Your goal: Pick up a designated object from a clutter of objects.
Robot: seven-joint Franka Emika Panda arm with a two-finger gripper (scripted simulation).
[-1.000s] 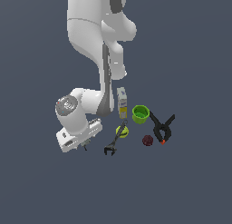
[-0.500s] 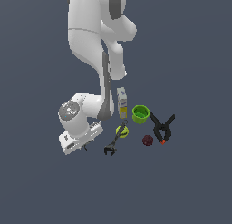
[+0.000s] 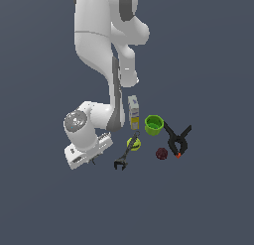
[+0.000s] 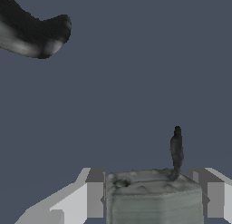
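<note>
In the wrist view the designated object [image 4: 154, 198], a grey blocky item, fills the gap between my two fingers. My gripper [image 4: 152, 175] is shut on it, with a light grey finger [image 4: 93, 191] against each side. A thin dark stub [image 4: 176, 148] rises past its far corner. In the exterior view the white hand [image 3: 87, 151] is low at the exterior view's left of the clutter, and my gripper [image 3: 92, 161] hides the object under it. The blue and white top of the carton shows.
At the exterior view's right of the hand lie a black tool [image 3: 124, 157], a yellow-green ball [image 3: 134, 144], a white-yellow carton [image 3: 133, 111], a green cup [image 3: 154, 125], a dark red ball [image 3: 160, 153] and a black clamp [image 3: 177, 138] with orange tips. A dark curved shape [image 4: 34, 30] shows in the wrist view.
The hand has sunk slightly lower and a little toward the exterior view's right. The clutter items have not moved.
</note>
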